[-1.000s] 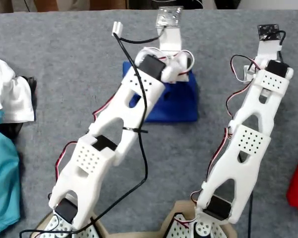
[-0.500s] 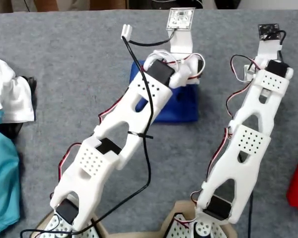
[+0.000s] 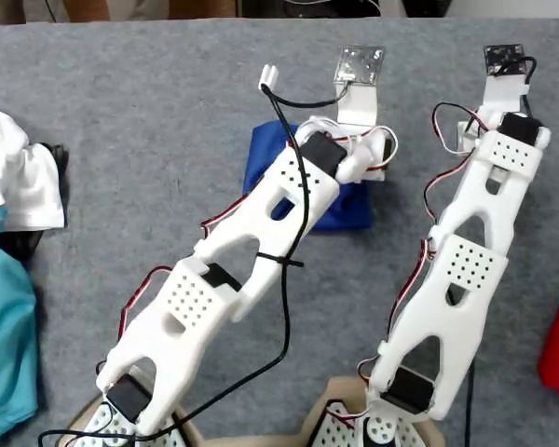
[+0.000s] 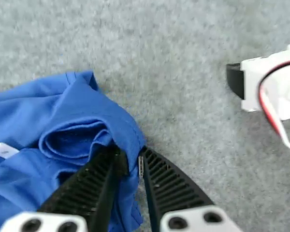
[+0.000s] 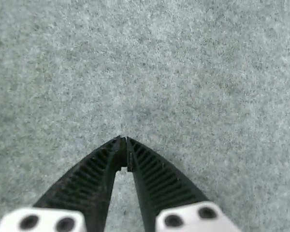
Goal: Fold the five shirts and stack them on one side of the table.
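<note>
Left wrist view has the left gripper pinched on a fold of the blue shirt, which lies at upper centre in the high view, while the right gripper hangs with fingertips together above the grey table.

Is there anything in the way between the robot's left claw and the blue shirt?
No, nothing visible is in the way. The left gripper is pinched right on a fold at the edge of the blue shirt, which lies on the grey table.

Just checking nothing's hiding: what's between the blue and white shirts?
High view: bare grey table from the blue shirt, then a dark thing beside the white shirt.
</note>
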